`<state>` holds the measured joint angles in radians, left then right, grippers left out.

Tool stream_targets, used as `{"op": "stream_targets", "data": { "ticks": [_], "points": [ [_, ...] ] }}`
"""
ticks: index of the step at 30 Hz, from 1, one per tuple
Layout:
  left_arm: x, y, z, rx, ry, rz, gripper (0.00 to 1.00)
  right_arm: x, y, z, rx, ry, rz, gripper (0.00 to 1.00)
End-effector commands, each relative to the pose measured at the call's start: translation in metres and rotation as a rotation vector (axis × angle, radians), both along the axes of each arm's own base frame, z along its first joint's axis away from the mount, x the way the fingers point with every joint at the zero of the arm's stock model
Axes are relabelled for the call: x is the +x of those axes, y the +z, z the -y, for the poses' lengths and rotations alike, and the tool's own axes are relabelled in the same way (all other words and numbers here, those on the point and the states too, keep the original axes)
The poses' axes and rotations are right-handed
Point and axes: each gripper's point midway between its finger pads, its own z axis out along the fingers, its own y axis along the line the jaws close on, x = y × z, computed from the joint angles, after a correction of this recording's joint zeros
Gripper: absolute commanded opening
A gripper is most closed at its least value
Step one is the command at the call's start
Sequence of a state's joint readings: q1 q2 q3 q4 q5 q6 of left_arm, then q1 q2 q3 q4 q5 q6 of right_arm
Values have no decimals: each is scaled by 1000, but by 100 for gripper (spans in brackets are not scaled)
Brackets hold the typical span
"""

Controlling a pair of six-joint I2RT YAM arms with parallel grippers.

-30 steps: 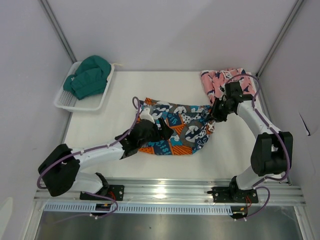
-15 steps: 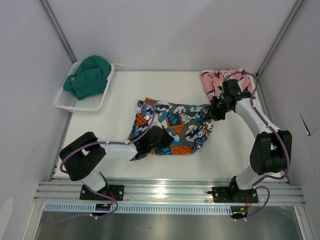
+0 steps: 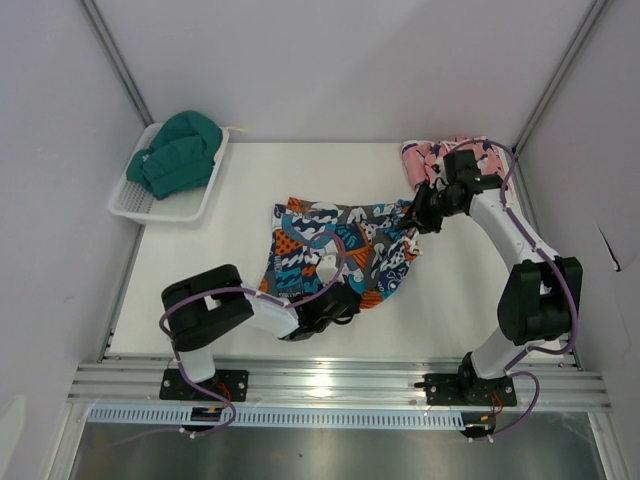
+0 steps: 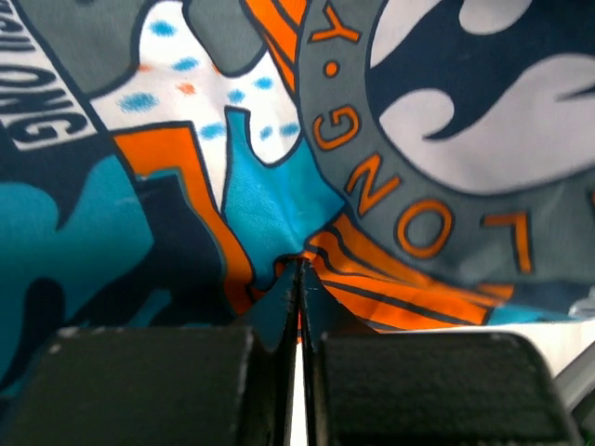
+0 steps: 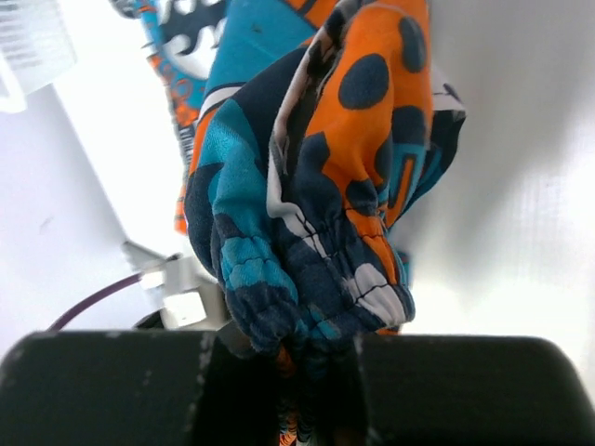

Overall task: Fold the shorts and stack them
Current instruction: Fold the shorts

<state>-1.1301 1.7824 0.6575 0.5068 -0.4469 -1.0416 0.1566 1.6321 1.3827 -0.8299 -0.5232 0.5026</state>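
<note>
The patchwork shorts (image 3: pixel 335 240) were spread across the middle of the tabletop (image 3: pixel 240 185), and the pink shorts (image 3: pixel 437 160) were bunched at the upper right of the top view. The jaws of the left arm (image 3: pixel 265 310) were clenched on a thin pinch of the patchwork fabric at its lower edge. In the left wrist view the cloth was drawn into a small pleat where they met. The jaws of the right arm (image 3: pixel 500 215) were clamped on a thick gathered bunch, apparently the waistband, at the garment's right end, which seemed raised off the tabletop.

A fold was judged to be in hand. To be done well, both held points would best be carried together at matching height and pace, so that the cloth is laid over itself rather than dragged. The left pinch looked shallow and could be lost if tension were raised sharply. The cloth should be lowered flat before being let go, and the pink shorts should be left undisturbed.
</note>
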Motion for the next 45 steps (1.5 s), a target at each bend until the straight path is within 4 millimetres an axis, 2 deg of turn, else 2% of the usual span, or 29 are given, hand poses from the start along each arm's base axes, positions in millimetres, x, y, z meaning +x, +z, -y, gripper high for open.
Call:
{"op": "stream_targets", "data": {
  "ticks": [1,2,6,8,9,11,12,13,16,18,19,21,22,24,28,32,35,36,38,39,41,42,45],
  "points": [
    [11,-9,2,2,56,21,0,-7,32,-27,167,20,-11,0],
    [10,-16,2,15,52,13,0,-9,36,-31,193,26,-12,0],
    [11,-1,13,-40,28,26,0,-9,43,-34,209,24,2,0],
    [9,12,13,-50,5,44,0,-9,43,-33,198,37,8,0],
    [10,32,13,-79,2,66,0,-8,41,-31,183,41,5,0],
    [6,41,2,-36,-3,66,1,-7,33,-28,154,55,-9,0],
    [9,66,-3,-64,17,97,3,-6,32,-26,142,55,-16,0],
    [5,64,-16,-22,18,93,4,-6,30,-26,138,60,-20,0],
    [2,95,-35,-55,31,135,9,-5,23,-25,131,65,-38,0],
    [4,98,-52,-28,43,131,11,-4,19,-25,131,67,-45,0],
    [3,92,-64,-3,46,120,13,-4,20,-26,132,69,-46,0],
    [17,102,-86,-26,79,123,18,-5,18,-26,125,82,-46,0],
    [20,91,-105,-21,84,103,19,-3,21,-25,120,84,-38,0],
    [25,88,-114,-38,58,119,23,-5,17,-21,91,86,-58,0],
    [26,71,-117,17,13,113,22,-5,21,-25,118,78,-83,0],
    [25,42,-116,43,5,84,22,-6,34,-38,202,75,-87,0],
    [28,37,-109,32,-9,91,22,-6,42,-42,205,73,-73,0],
    [26,26,-108,47,-14,72,22,-6,44,-43,209,70,-72,0],
    [24,21,-100,38,-31,73,21,-4,49,-44,225,58,-65,0],
    [19,11,-95,55,-41,57,21,-4,51,-46,238,58,-68,0],
    [16,7,-89,62,-24,64,20,-1,56,-48,258,46,-67,0],
    [7,-2,-83,77,-42,56,20,0,58,-49,266,42,-66,0],
    [-4,-8,-72,67,-39,48,20,2,63,-51,273,37,-74,0]
  ]
}}
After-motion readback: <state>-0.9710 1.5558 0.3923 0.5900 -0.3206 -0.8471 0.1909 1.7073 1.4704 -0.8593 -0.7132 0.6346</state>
